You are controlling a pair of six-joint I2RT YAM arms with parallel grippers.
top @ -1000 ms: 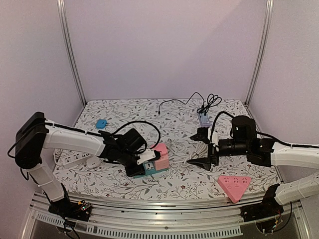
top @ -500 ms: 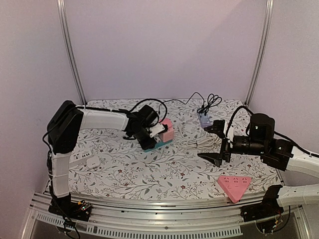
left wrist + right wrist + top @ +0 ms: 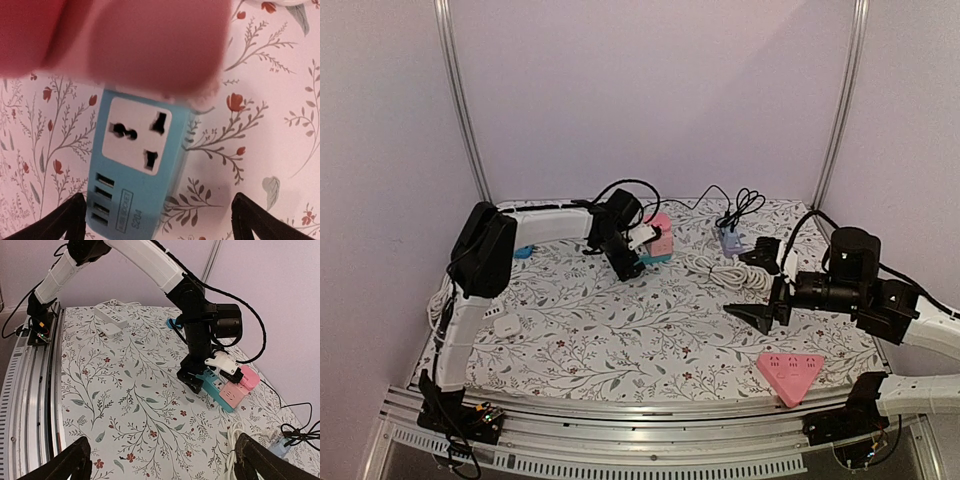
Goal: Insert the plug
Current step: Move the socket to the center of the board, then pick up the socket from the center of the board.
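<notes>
A pink cube plug (image 3: 658,236) sits on the far end of a teal power strip (image 3: 656,257) lying on the floral cloth at back centre. In the left wrist view the teal strip (image 3: 134,172) shows a free socket and USB ports, with the pink cube (image 3: 125,40) blurred above it. My left gripper (image 3: 628,262) stands open just over the strip's near end (image 3: 160,225), gripping nothing. My right gripper (image 3: 760,287) hangs open and empty to the right. From there I see the strip (image 3: 215,385) and the cube (image 3: 235,394) well ahead of its jaws (image 3: 165,460).
A pink triangular power strip (image 3: 790,372) lies front right. A coiled white cable (image 3: 715,268) and a lavender adapter (image 3: 728,238) with a black cord sit between the arms at the back. A white power strip (image 3: 112,320) and a white adapter (image 3: 505,323) lie left, a small blue object (image 3: 523,251) behind.
The left arm carried the teal strip with the pink cube from near centre to the back, then opened its jaws and let go. The right arm drew back to the right.
</notes>
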